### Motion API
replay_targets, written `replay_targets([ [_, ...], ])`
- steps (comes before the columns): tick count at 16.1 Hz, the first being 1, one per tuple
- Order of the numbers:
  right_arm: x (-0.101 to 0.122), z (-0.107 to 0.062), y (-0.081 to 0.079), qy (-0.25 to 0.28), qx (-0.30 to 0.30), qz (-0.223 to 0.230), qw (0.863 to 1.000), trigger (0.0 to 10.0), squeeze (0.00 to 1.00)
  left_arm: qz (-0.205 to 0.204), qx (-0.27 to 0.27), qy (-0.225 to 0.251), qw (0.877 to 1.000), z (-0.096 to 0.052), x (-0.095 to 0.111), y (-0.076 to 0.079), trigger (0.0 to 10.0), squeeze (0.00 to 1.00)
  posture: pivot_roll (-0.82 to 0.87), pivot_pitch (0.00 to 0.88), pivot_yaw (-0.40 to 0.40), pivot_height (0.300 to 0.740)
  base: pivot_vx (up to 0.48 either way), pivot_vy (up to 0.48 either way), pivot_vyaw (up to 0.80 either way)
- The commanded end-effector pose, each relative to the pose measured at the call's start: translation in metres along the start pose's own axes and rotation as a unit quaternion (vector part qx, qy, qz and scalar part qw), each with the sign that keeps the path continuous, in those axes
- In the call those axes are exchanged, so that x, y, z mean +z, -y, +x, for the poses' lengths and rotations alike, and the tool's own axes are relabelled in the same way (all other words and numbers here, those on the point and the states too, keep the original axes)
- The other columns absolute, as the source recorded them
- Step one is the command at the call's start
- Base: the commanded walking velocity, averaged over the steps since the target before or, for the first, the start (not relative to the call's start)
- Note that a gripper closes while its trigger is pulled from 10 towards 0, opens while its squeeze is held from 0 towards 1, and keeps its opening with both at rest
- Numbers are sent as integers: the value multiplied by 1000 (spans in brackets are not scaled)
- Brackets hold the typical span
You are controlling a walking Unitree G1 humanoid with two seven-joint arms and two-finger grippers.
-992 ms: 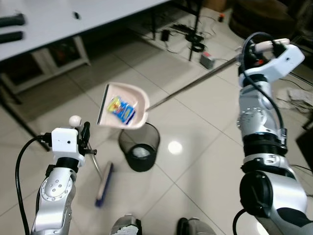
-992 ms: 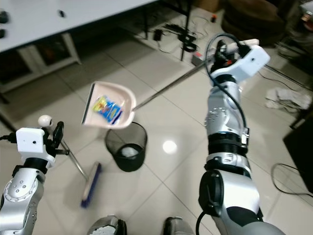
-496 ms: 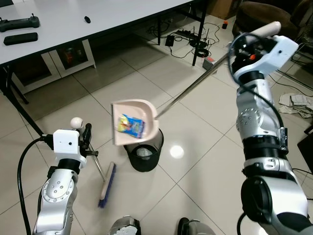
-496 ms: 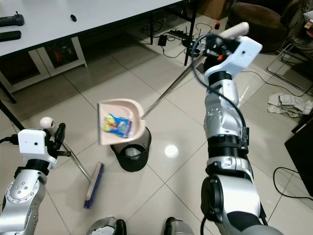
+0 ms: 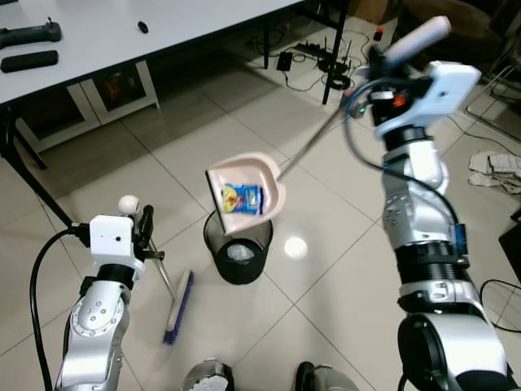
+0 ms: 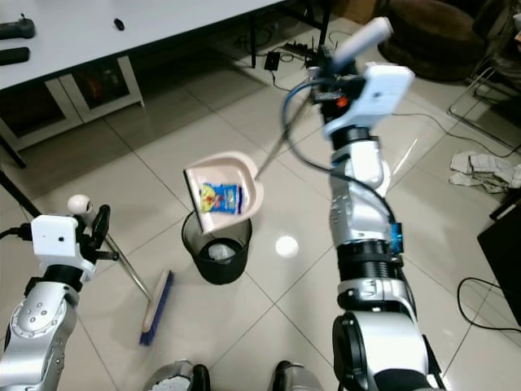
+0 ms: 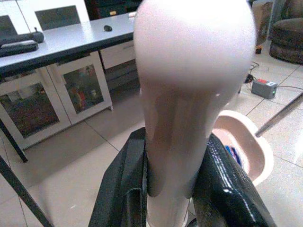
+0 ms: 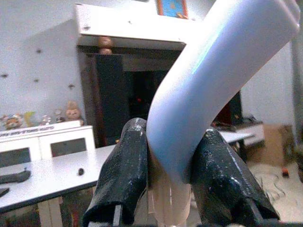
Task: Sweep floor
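Overhead, right gripper (image 8: 168,189) clamps dustpan handle (image 5: 415,39), tilting dustpan (image 5: 247,194) above bin (image 5: 238,248); left gripper (image 7: 173,184) clamps broom handle (image 7: 189,85).

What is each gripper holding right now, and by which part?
Right gripper: dustpan, by its handle's top end. Left gripper: broom, by its handle's top end.

The right hand (image 6: 346,61), raised high, grips the long handle of a pink dustpan (image 6: 225,192) holding a colourful wrapper (image 6: 221,197) tilted above a black bin (image 6: 215,248), while the left hand (image 6: 96,230) holds a broom (image 6: 155,305) resting on the tiled floor (image 6: 269,318).
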State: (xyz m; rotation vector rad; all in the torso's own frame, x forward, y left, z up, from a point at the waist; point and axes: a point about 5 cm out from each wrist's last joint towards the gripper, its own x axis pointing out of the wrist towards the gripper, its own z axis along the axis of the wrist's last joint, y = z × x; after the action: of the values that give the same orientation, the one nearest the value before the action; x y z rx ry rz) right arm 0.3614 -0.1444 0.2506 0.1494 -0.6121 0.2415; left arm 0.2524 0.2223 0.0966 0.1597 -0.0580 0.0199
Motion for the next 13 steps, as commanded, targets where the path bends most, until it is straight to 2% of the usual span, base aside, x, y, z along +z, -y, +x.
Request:
replay_targets([
  [1, 14, 1, -11, 47, 38, -27, 998, 10000, 0, 10, -3, 13, 1000, 1, 6, -1, 10000, 0, 93, 128, 25, 740, 0, 0, 0],
  [5, 9, -13, -39, 60, 134, -88, 985, 10000, 0, 11, -7, 13, 1000, 2, 6, 1, 10000, 0, 91, 127, 28, 740, 0, 0, 0],
  [9, 3, -31, -58, 73, 175, -119, 975, 10000, 0, 14, -13, 13, 1000, 2, 6, 3, 10000, 0, 89, 130, 32, 740, 0, 0, 0],
  [13, 7, -40, -70, 102, 220, -148, 959, 10000, 0, 17, -16, 13, 1000, 3, 6, 4, 10000, 0, 85, 128, 34, 740, 0, 0, 0],
])
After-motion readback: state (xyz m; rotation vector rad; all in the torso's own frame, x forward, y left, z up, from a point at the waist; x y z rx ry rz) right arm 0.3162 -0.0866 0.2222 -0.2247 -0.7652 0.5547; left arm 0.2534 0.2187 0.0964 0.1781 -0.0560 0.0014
